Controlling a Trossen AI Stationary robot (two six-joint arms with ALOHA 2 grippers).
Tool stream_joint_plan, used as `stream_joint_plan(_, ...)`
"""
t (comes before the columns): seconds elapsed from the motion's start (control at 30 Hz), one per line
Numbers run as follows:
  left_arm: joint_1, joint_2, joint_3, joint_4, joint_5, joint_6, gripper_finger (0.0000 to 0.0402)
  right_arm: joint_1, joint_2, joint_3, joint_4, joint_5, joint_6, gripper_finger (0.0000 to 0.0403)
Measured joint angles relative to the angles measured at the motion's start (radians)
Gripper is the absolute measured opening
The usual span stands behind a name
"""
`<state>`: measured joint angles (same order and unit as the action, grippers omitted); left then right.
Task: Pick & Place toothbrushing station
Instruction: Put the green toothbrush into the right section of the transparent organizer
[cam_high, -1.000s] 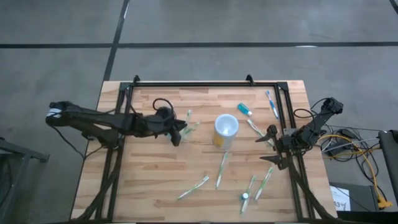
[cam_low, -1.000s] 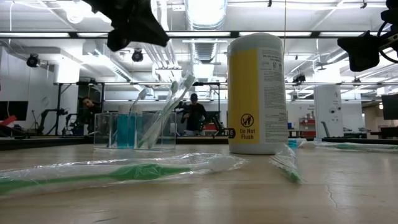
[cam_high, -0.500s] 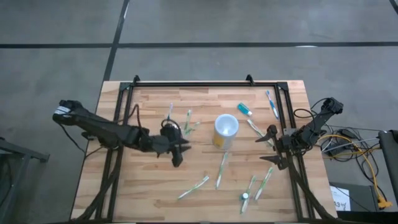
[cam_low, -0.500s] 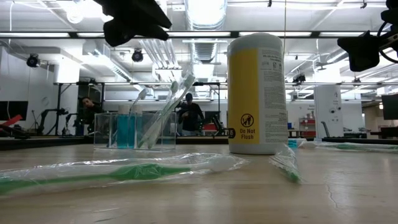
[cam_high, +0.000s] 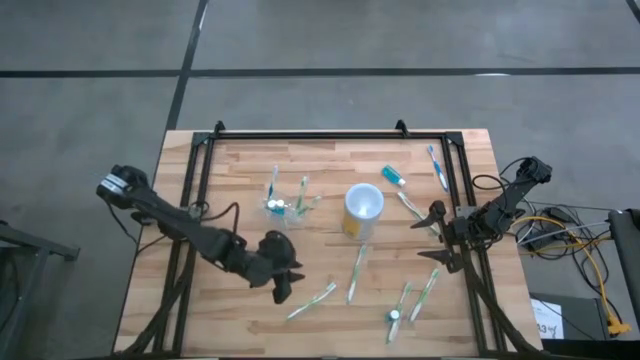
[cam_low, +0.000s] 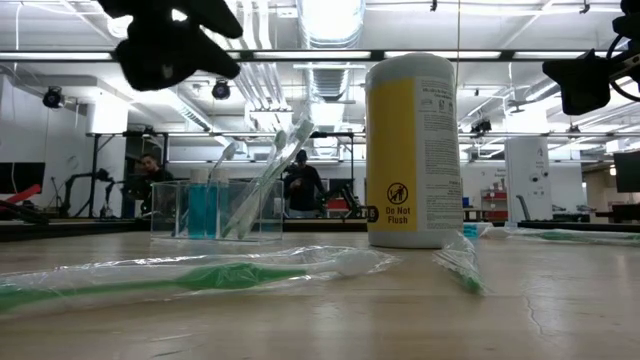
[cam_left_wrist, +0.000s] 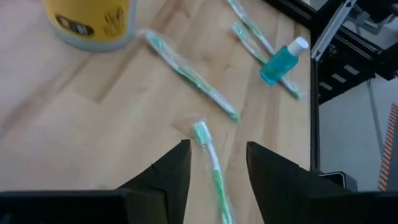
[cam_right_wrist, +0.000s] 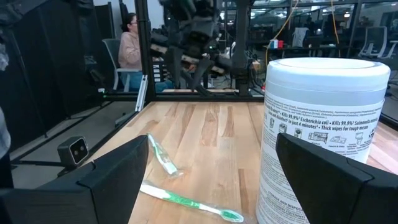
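Showing: two arms over a wooden table (cam_high: 240, 325), seen from above, from table height and from both wrists.
Holder: clear plastic holder (cam_high: 287, 203) standing left of centre in the high view, just left of the yellow tub (cam_high: 363, 208); in the low view it stands left of the tub with brushes and blue bottles upright or leaning inside it. No claw touches it.
Left claw: left gripper (cam_high: 283, 283) in the lower middle of the high view, well apart from the holder; its wrist view shows the fingers (cam_left_wrist: 168, 177) parted with nothing between them, above a wrapped toothbrush (cam_left_wrist: 212, 168).
Right claw: right gripper (cam_high: 437, 237) waiting right of centre in the high view, fingers spread wide and empty.
Loose items: wrapped toothbrushes (cam_high: 357, 271) scattered along the lower part of the high view; a small blue bottle (cam_high: 393, 176) above and right of the tub.
Likely step: reaching for another item to load into the holder, judged from the open claw above the brush.
Risk, grasp: thin crinkled wrapping may slide between the fingers, or the tips may scrape the wood.
Risk, carry: a long brush swung low could strike the tub or tip the light holder.
Risk, placing: brushes already leaning inside leave little room, so a new one may catch and fall.
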<state>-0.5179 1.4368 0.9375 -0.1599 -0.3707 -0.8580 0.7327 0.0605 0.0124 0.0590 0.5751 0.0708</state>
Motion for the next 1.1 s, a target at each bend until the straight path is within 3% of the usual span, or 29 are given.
stream_joint_plan(0.57,-0.001,0.267,0.0,0.319,-0.017,-0.065,0.0158,0.0,0.0,0.0,0.0,0.0,0.0,0.0346)
stream_joint_plan(0.87,-0.001,0.364,-0.001,0.333,-0.02,-0.055,0.0158,0.0,0.0,0.0,0.0,0.0,0.0,0.035)
stream_joint_plan(1.1,-0.001,0.395,-0.001,0.334,-0.005,-0.13,0.0158,0.0,0.0,0.0,0.0,0.0,0.0,0.0345)
